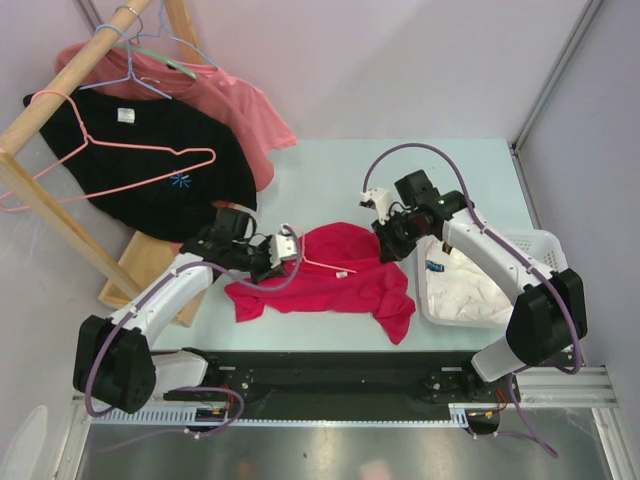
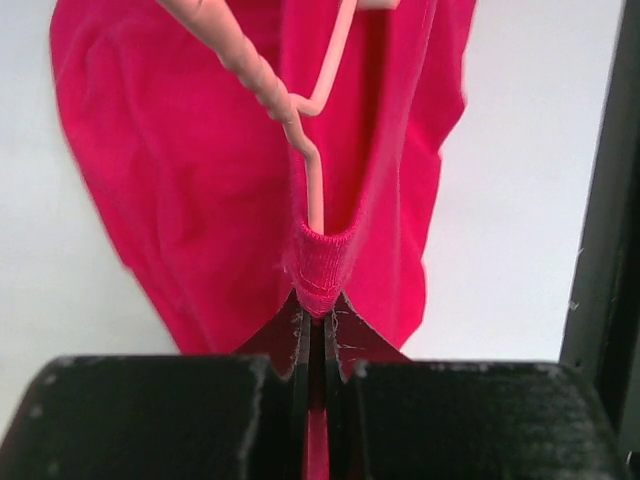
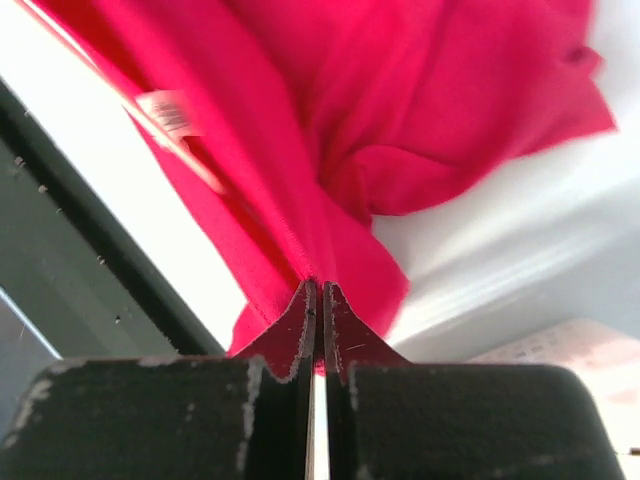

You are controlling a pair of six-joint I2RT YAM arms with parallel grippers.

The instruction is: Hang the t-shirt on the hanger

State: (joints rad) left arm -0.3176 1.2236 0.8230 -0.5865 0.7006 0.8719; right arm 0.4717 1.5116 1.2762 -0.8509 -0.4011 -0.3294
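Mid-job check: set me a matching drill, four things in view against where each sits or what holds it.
1. bright crimson-red cotton t-shirt
2. thin pink wire hanger
3. black t-shirt with a small blue mark
4. white plastic basket

A. under a second pink hanger, far left
B. far right of the top view
C. pinched by the left hand and the right hand
D. wire entering the crimson collar

Pairs: 1-C; 2-D; 3-A; 4-B
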